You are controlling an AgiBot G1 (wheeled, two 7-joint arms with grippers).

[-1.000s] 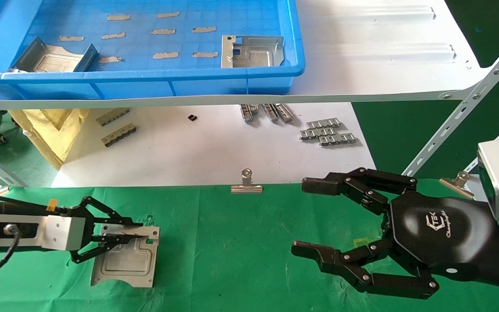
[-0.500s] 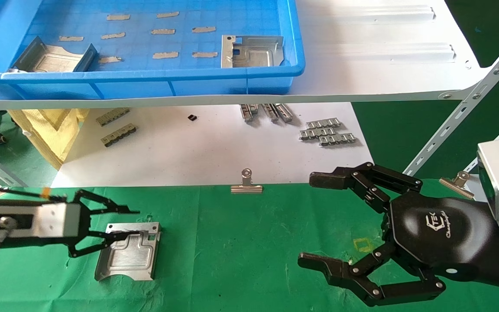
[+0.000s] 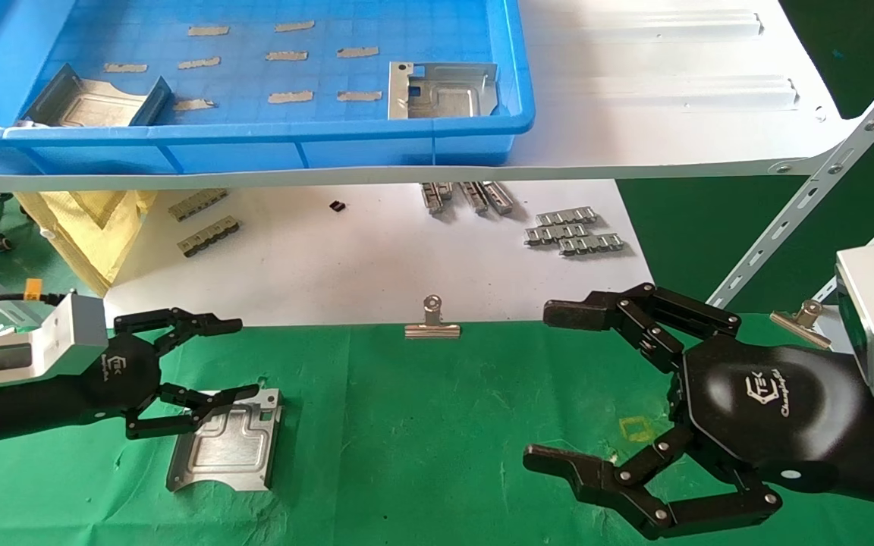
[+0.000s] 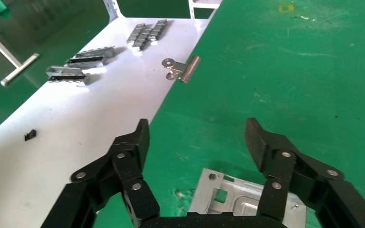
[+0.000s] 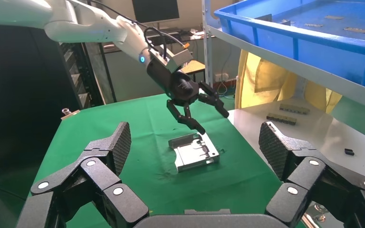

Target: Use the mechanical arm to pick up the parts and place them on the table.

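Note:
One silvery part (image 3: pixel 224 444) lies flat on the green cloth table (image 3: pixel 437 425) at the front left. My left gripper (image 3: pixel 243 358) is open and empty, just above the part's back edge and not touching it. In the left wrist view the left gripper (image 4: pixel 198 135) spreads over the part (image 4: pixel 237 209). My right gripper (image 3: pixel 542 384) hovers open and empty over the cloth at the right. The right wrist view shows the right gripper (image 5: pixel 196 142), the part (image 5: pixel 195 153) and the left gripper (image 5: pixel 214 122) beyond it. Two more parts (image 3: pixel 441 91) (image 3: pixel 92 102) lie in the blue bin (image 3: pixel 255 138).
The bin stands on a white shelf panel (image 3: pixel 672 114) overhanging the back. Below it a white sheet (image 3: pixel 376 258) carries small ridged strips (image 3: pixel 573 229). Binder clips (image 3: pixel 432 322) (image 3: pixel 800 317) hold the cloth's back edge. Slanted shelf braces (image 3: pixel 824 182) rise at the right.
My left gripper has let go of the part, which now lies on the cloth. The gripper has lifted, turned and drawn back a little. The right gripper has opened wider.

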